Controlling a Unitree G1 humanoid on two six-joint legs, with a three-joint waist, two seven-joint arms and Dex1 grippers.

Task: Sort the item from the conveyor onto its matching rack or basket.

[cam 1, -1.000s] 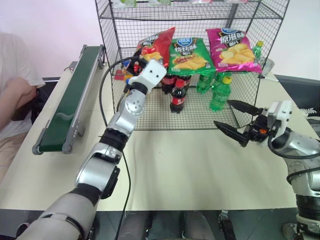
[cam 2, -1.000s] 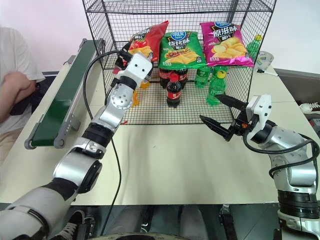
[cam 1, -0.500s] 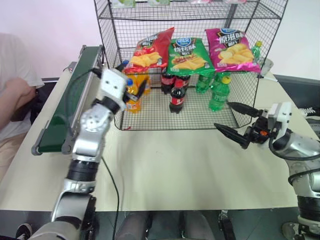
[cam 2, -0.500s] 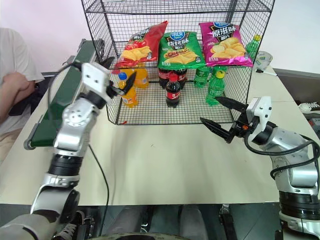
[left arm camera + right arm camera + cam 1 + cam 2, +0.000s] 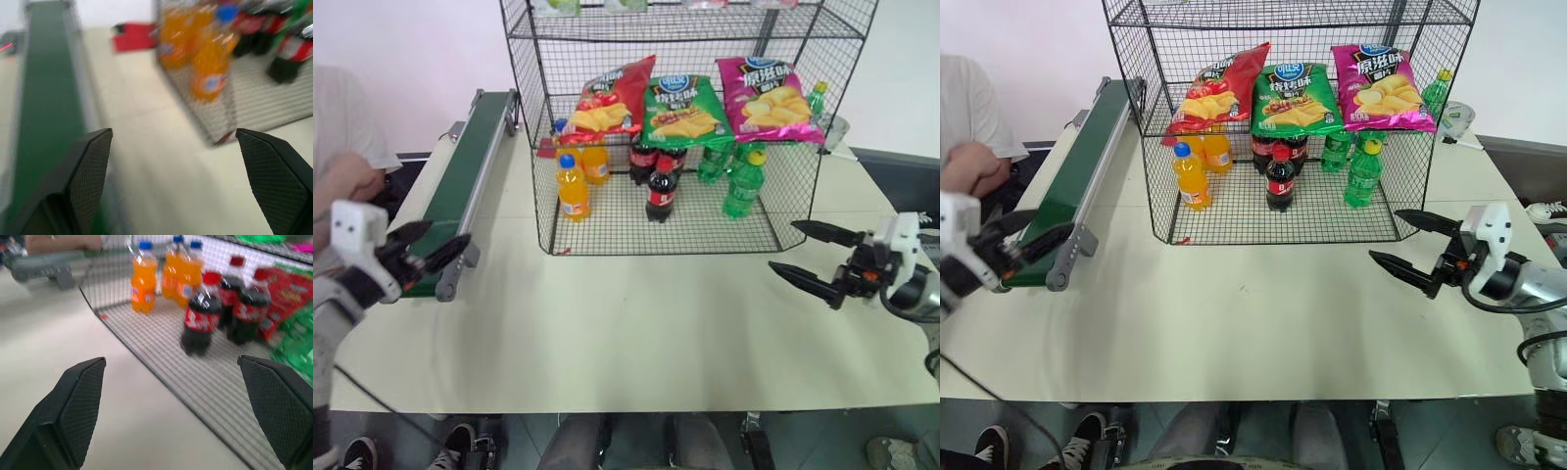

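Left eye view: tall black wire rack [image 5: 677,127] at the table's [image 5: 636,323] far side, conveyor [image 5: 460,181] along its left. Red bag [image 5: 612,98] propped on the rack's middle tier, leftmost of three, beside green bag [image 5: 681,108] and pink bag [image 5: 771,98]. Blue round logo legible as a shape on each bag; large Chinese lettering readable on the green and pink bags. Below: orange bottles [image 5: 573,186], cola bottles [image 5: 661,191], green bottles [image 5: 741,181] upright on the lowest tier. Person [image 5: 342,157] at the far left edge.

Left gripper [image 5: 423,247] low by the conveyor's near end, fingers spread wide, nothing between them, touching nothing. Right gripper [image 5: 813,257] over the table at the rack's near right corner, fingers likewise wide apart and empty.
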